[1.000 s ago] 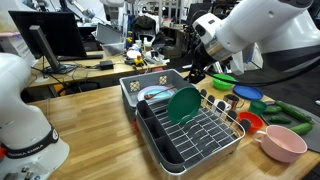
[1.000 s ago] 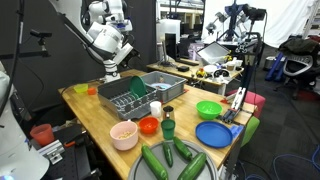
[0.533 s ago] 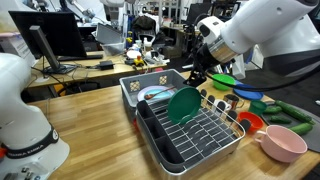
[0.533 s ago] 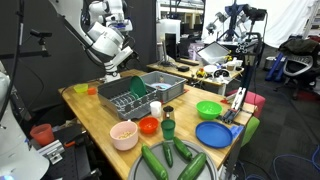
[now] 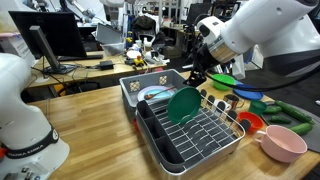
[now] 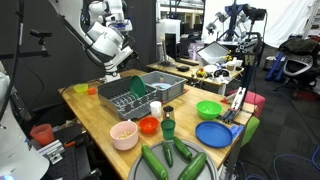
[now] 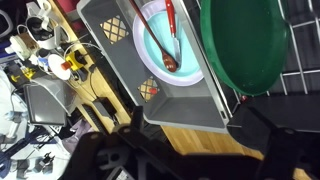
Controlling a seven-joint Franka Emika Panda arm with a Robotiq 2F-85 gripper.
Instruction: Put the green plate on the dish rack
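Observation:
The dark teal-green plate (image 5: 183, 104) stands on edge in the silver wire dish rack (image 5: 205, 138), leaning toward the grey tub. It also shows in an exterior view (image 6: 138, 89) and at the top right of the wrist view (image 7: 243, 45). The rack (image 6: 124, 101) sits on the wooden table. My gripper (image 5: 193, 77) hangs above and behind the plate, apart from it, over the tub's edge (image 6: 108, 72). In the wrist view its dark fingers (image 7: 185, 150) are spread, with nothing between them.
A grey square tub (image 5: 133, 90) beside the rack holds a pale plate with a red utensil (image 7: 168, 35). Also on the table are a lime-green bowl (image 6: 208, 109), a blue plate (image 6: 215, 133), a pink bowl (image 5: 282, 142), a red bowl (image 6: 149, 125) and cucumbers (image 6: 165, 160).

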